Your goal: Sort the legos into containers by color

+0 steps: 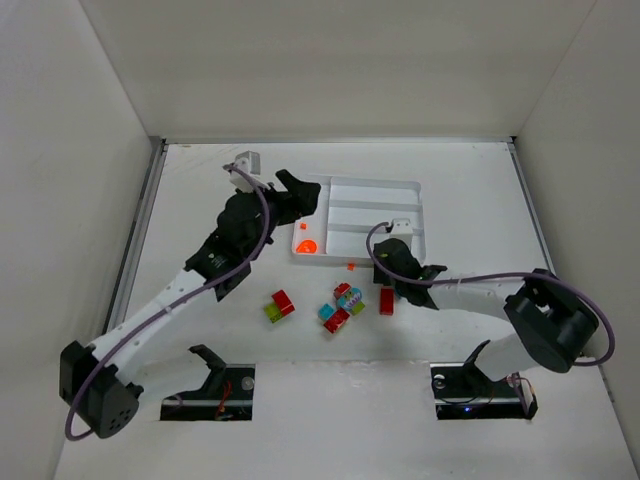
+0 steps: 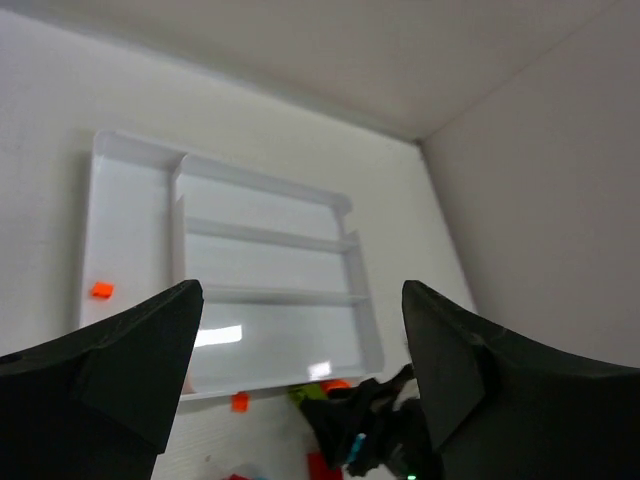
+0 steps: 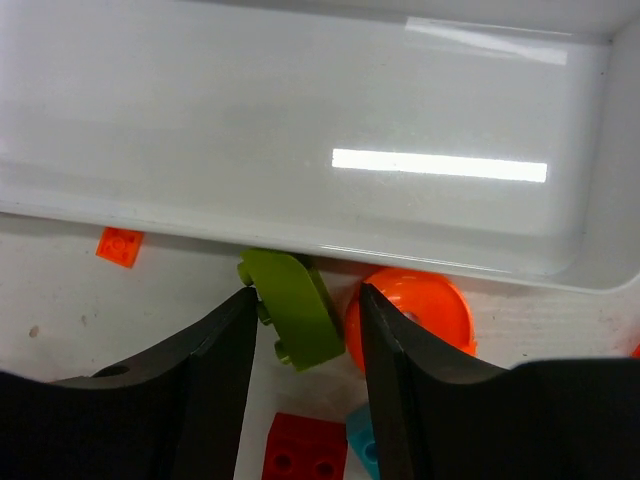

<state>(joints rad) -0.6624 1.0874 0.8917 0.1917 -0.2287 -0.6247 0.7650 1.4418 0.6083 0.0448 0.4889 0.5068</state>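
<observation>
Right tool [image 3: 307, 296] around lime lego [image 3: 296, 322], tabletop [image 3: 58, 298]

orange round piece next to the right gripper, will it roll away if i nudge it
The orange round piece has a circular rim, so on edge it could roll; lying flat it would more likely skid. It looks like small glossy plastic, so it is probably light and slippery. The tray wall close beside it should stop a push that way.

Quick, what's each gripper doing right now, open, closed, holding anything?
Left gripper: open, holding nothing.
Right gripper: closing on a lime green lego.
</observation>
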